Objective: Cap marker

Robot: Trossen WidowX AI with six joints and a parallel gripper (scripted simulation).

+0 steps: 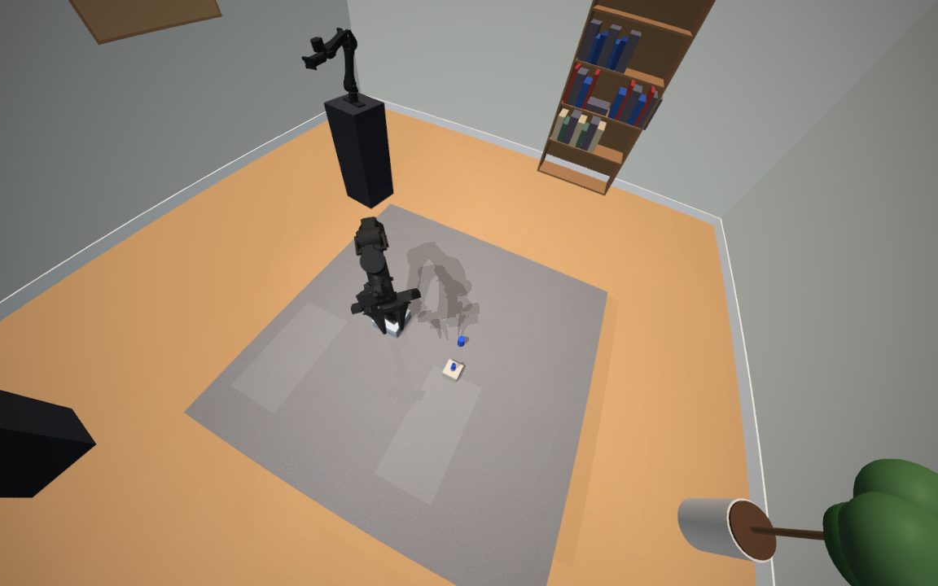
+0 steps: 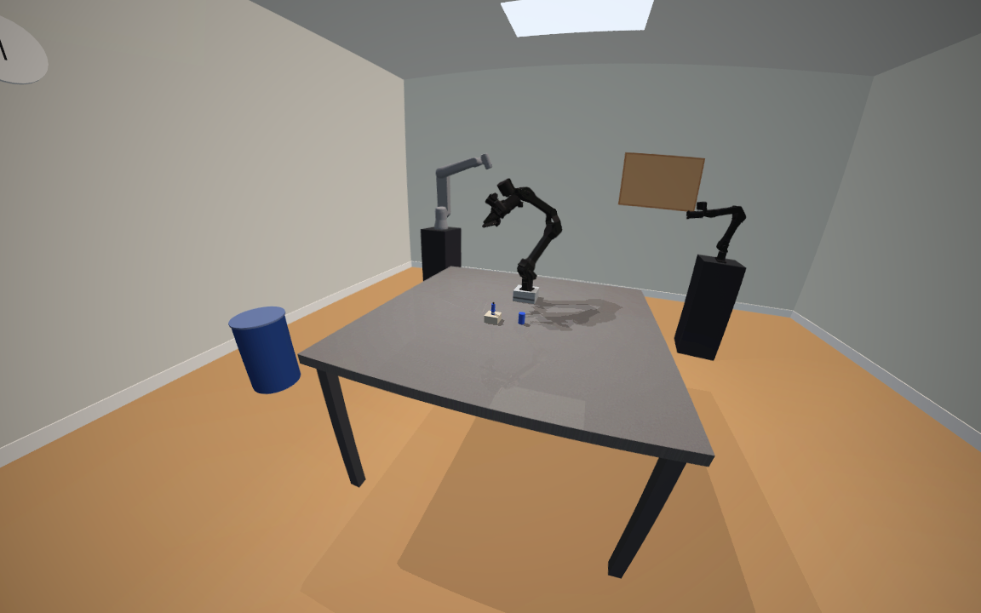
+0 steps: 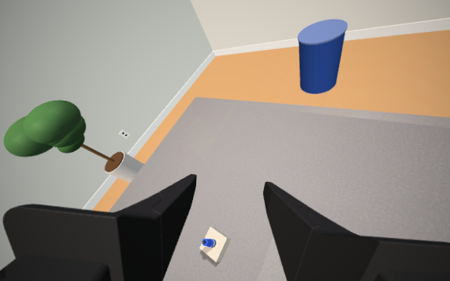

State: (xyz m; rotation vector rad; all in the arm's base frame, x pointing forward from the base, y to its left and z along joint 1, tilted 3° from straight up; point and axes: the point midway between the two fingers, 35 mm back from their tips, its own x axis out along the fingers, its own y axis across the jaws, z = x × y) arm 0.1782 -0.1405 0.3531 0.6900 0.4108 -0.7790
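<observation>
The blue marker (image 1: 453, 367) (image 2: 492, 307) (image 3: 208, 243) stands upright in the cream holder block (image 1: 448, 373) (image 2: 491, 317) (image 3: 220, 244). The blue cap (image 1: 462, 341) (image 2: 521, 318) stands on the table (image 1: 531, 349) (image 2: 417, 350) (image 3: 326, 164) a short way from the block. It does not show in the wrist view. My gripper (image 1: 392, 332) (image 2: 488, 221) (image 3: 230, 183) is open, with nothing between its fingers. It hangs high above the table, well clear of the block and the cap, and points down at a slant.
My arm's pale base (image 2: 525, 295) sits on the table behind the block and cap. Off the table are a blue bin (image 2: 269, 354) (image 3: 319, 64), a potted plant (image 1: 909, 524) (image 3: 53, 122), a bookshelf (image 1: 615, 153) and other arms on black pedestals (image 1: 359, 146) (image 2: 709, 308).
</observation>
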